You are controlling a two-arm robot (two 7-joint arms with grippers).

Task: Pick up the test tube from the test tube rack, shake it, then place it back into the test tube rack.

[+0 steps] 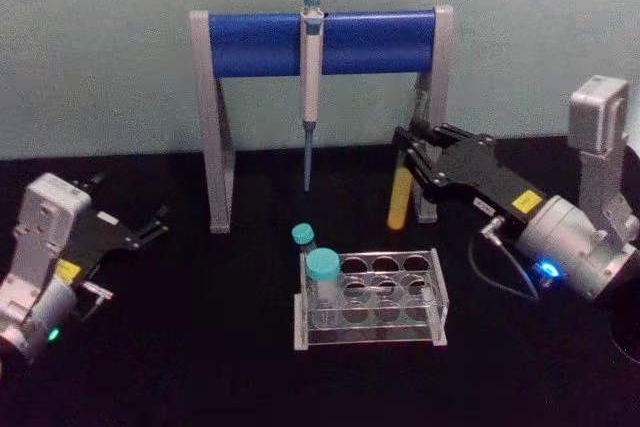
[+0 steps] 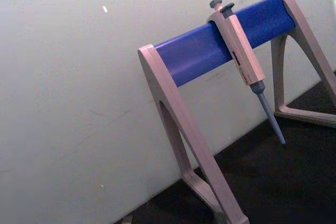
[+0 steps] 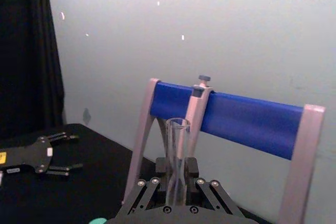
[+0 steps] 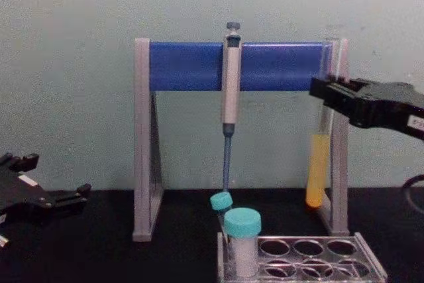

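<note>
Right gripper (image 1: 405, 154): jaws clamped on test tube (image 1: 399, 203), liquid below them, clear of rack (image 1: 372, 335). Left gripper (image 1: 155, 225): jaws apart.

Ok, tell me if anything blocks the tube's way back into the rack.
Nothing visible. The right gripper holds the test tube raised beyond the test tube rack; teal-capped tubes occupy its left end.

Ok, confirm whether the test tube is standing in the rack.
No, the right pincer holds the test tube in the air, clear above the test tube rack.
</note>
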